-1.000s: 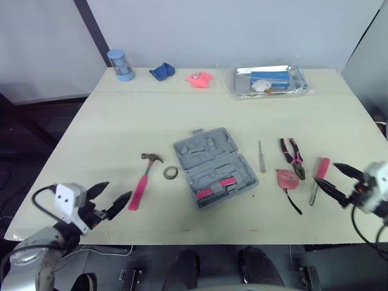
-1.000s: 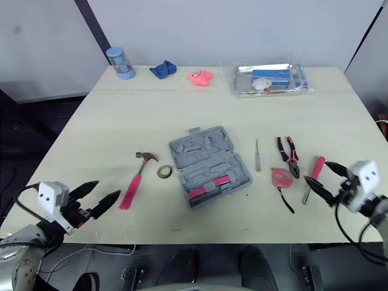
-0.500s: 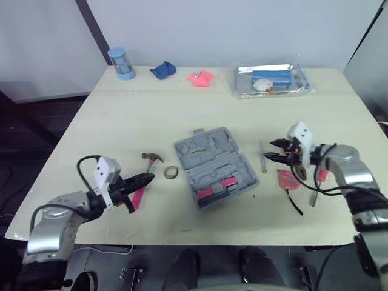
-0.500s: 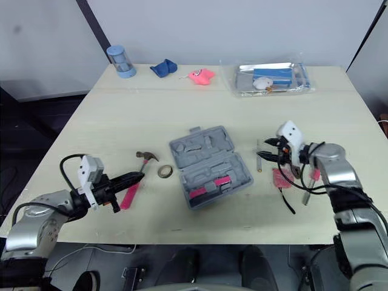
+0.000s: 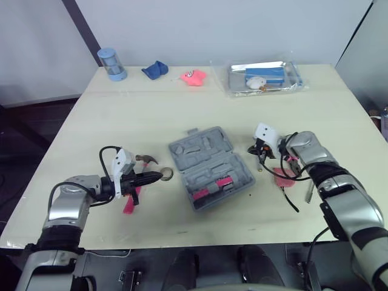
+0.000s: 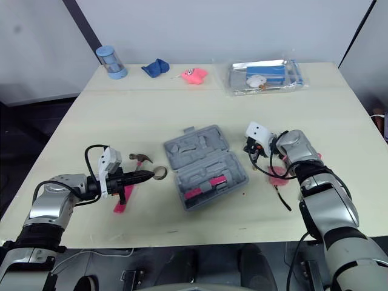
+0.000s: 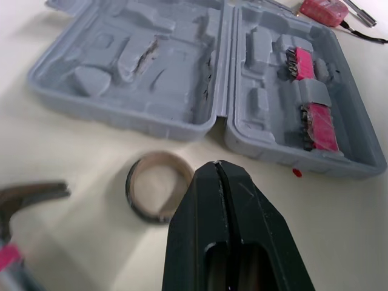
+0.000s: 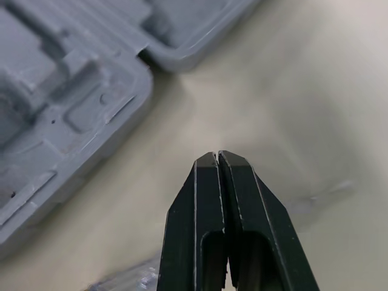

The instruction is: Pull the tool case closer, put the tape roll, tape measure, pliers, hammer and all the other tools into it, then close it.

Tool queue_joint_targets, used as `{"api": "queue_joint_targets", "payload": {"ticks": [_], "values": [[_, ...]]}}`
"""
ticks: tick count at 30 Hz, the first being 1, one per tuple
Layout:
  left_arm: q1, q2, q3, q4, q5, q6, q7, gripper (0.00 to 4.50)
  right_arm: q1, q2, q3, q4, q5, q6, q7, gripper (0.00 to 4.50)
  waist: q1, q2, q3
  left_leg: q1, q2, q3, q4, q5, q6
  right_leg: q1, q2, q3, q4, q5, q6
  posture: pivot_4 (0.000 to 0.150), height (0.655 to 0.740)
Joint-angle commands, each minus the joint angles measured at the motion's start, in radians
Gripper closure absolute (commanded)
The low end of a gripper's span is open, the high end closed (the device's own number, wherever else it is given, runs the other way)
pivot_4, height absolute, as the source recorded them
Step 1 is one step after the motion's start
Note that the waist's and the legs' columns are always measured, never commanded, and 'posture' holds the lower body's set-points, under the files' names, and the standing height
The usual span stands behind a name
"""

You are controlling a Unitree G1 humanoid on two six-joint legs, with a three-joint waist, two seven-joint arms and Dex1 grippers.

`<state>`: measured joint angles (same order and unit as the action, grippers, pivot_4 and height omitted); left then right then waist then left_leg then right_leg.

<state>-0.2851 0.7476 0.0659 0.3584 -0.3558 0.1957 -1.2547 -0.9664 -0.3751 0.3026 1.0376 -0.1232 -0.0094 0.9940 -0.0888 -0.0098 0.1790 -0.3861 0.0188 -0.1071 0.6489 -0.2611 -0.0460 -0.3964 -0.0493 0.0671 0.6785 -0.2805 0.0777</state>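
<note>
Tape roll (image 7: pixel 159 160) just beside left tool (image 7: pixel 216 165)

In my left wrist view the hammer (image 7: pixel 27 194) runs off the edge, its head blurred, and the left gripper (image 7: pixel 216 163) covers the tape roll's (image 7: pixel 159 156) near rim. From the head view, my right arm (image 5: pixel 312 159) hides part of the tape measure (image 5: pixel 284 176) — the clear bag's (image 5: pixel 265 76) contents are too small to tell.

The tool case (image 5: pixel 209 167) is grey with pink inserts; hammer handle (image 5: pixel 128 205) and tape measure (image 7: pixel 324 11) are pink
</note>
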Motion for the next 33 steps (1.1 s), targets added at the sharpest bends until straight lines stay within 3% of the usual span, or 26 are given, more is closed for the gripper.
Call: {"api": "queue_joint_targets", "payload": {"ticks": [1,33], "values": [[-0.031,-0.011,-0.012,0.027,0.016,-0.012,-0.007,4.50,-0.043,0.022,-0.011,0.020,-0.018,-0.044,-0.019,4.43,-0.008,0.000,0.000,0.000,0.000,0.000,0.000,0.000,0.000,0.000,0.000,0.000,0.000,0.000,0.000,0.150,0.7400],[-0.106,-0.071,-0.038,0.170,0.097,-0.078,0.002,4.50,-0.071,0.115,-0.033,0.078,-0.043,-0.122,-0.066,4.43,-0.033,0.000,0.000,0.001,0.000,-0.001,0.000,0.000,0.000,0.000,0.000,0.000,0.001,0.000,0.000,0.150,0.7400]]}}
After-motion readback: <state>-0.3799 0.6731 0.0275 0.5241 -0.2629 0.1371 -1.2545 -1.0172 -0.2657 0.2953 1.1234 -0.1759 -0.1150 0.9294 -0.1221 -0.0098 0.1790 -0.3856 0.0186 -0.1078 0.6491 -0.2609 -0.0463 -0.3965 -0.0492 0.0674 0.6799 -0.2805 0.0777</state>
